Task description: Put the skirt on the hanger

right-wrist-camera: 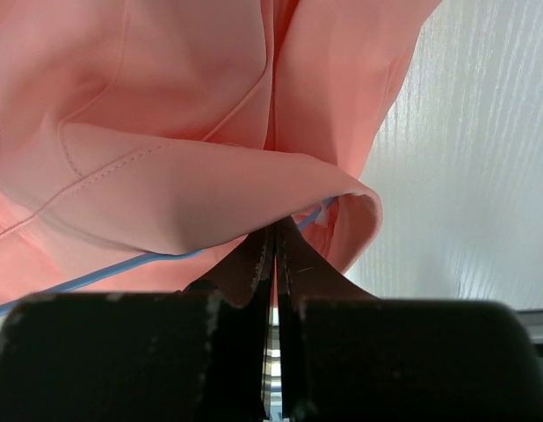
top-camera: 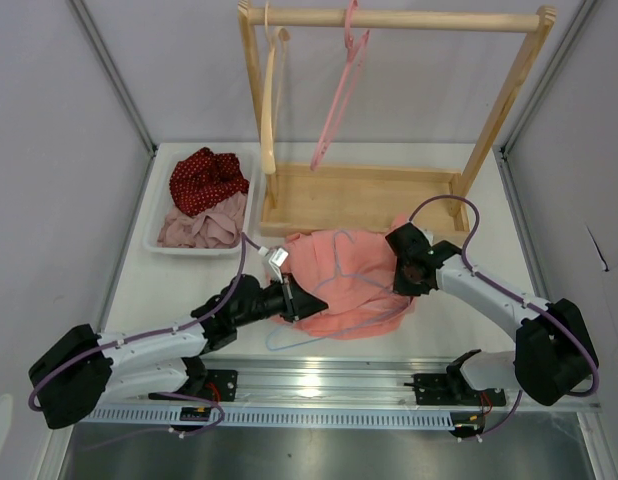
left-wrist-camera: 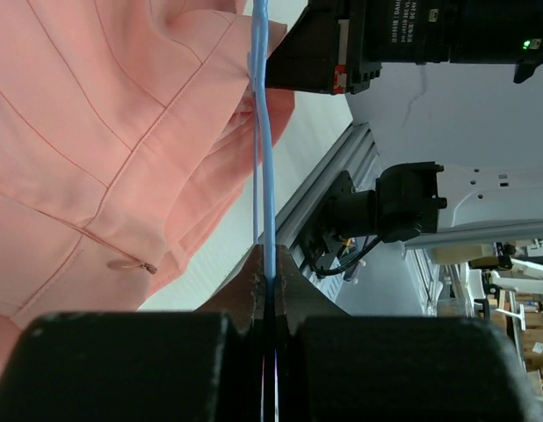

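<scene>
Left gripper [left-wrist-camera: 268, 265] clamps the thin pale blue hanger [left-wrist-camera: 266, 132], its wire running straight ahead; right gripper [right-wrist-camera: 273, 234], opposite, seemingly pinches the salmon-pink pleated skirt [right-wrist-camera: 148, 105].

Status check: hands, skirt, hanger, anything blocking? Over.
Left hand shut on hanger wire. Right hand shut on skirt edge. Skirt bunched on table, hanger partly covered, not hung. Wooden rack close behind.

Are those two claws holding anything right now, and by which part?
The left gripper pinches the hanger by its thin blue wire. The right gripper pinches the skirt at a folded edge.
</scene>
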Action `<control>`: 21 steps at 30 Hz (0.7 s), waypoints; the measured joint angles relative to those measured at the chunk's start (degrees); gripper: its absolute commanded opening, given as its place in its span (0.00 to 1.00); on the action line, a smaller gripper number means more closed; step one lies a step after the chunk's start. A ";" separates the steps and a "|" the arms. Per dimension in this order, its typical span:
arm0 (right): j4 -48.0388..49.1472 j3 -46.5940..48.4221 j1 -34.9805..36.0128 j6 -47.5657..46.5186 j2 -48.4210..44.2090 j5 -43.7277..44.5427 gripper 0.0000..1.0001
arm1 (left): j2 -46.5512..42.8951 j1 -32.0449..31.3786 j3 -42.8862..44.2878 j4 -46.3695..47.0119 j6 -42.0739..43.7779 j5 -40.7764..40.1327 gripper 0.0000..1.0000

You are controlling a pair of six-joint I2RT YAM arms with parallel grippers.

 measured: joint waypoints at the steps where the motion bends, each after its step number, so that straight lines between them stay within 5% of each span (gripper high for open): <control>1: -0.04 0.00 0.07 0.04 0.00 0.04 0.00 | 0.15 -0.20 -0.76 1.70 -0.31 -0.13 0.00; 10: -0.74 -0.02 0.83 1.29 -0.44 0.44 0.01 | 6.60 -2.91 -4.33 16.13 -1.38 -2.16 0.00; 13: -0.96 -0.22 0.83 1.64 -0.44 0.61 0.09 | 10.84 -4.11 -4.33 20.52 -1.33 -3.21 0.00; 21: -1.70 -1.84 0.61 2.14 -0.46 1.53 0.13 | 22.88 -5.53 -4.59 33.46 -1.46 -4.76 0.00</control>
